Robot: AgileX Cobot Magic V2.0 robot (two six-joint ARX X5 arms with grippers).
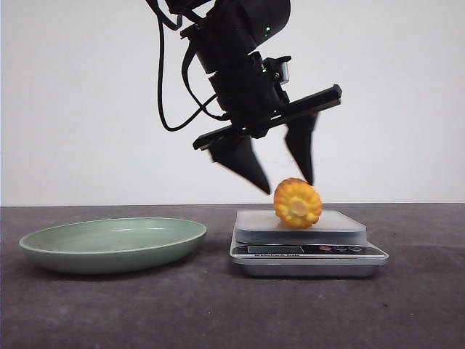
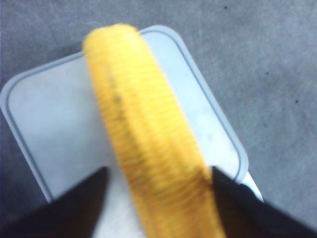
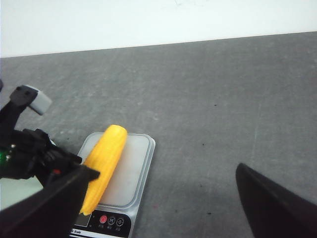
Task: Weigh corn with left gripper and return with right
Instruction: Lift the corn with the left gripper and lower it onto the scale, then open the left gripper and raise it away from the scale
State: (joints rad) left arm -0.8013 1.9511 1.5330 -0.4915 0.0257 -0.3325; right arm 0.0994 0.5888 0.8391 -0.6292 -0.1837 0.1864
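Corn [image 1: 298, 203] lies on the scale [image 1: 308, 243], left claw [image 1: 285, 183] spread apart above it.

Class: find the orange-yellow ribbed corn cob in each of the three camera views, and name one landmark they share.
Front view: orange-yellow ribbed corn cob lies on the grey rounded-square scale platform, right of centre.
Left wrist view: fills the centre, running diagonally.
Right wrist view: lower left.
Shared landmark: the scale platform.

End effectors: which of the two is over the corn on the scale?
The left end effector, open just above the corn on the scale. The right end effector is open, off to the side.
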